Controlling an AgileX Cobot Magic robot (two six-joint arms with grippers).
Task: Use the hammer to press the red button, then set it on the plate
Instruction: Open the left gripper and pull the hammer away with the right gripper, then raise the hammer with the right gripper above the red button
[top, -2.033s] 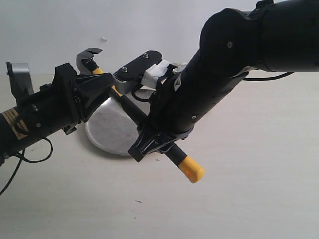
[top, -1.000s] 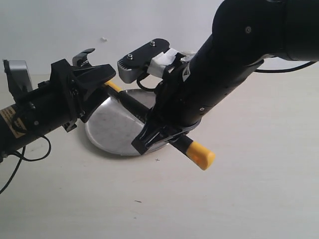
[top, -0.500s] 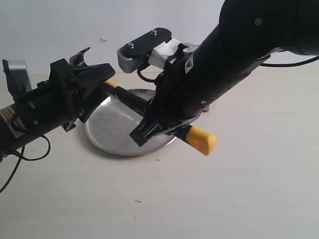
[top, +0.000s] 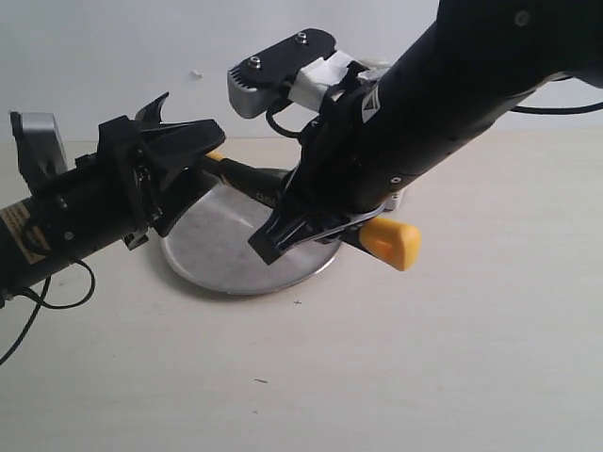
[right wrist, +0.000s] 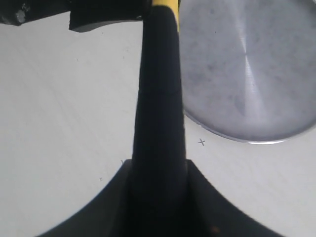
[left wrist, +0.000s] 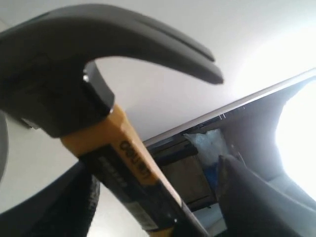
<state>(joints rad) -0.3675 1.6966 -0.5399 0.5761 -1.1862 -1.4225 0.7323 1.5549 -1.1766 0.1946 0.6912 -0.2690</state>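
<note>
The hammer [top: 247, 179] hangs slantwise over the plate [top: 212, 254], its yellow butt end [top: 390, 243] pointing right. My right gripper [top: 301, 231] is shut on the black handle [right wrist: 158, 98] just ahead of that end. My left gripper [top: 188, 155] stands open around the yellow neck [left wrist: 123, 148] below the dark claw head [left wrist: 74, 64]; a gap shows between the handle and one finger [left wrist: 247, 197]. In the right wrist view the plate [right wrist: 247, 64] lies beside the handle. The red button is hidden.
The pale table [top: 424, 377] stretches out in front of and to the right of the plate. A black cable [top: 38, 292] loops off the left arm near the table's left edge. A white wall [top: 85, 56] closes the back.
My right arm has carried the handle's butt end up and to the right, so the hammer lies flatter over the plate. My left gripper's jaws have spread wider round the neck.
</note>
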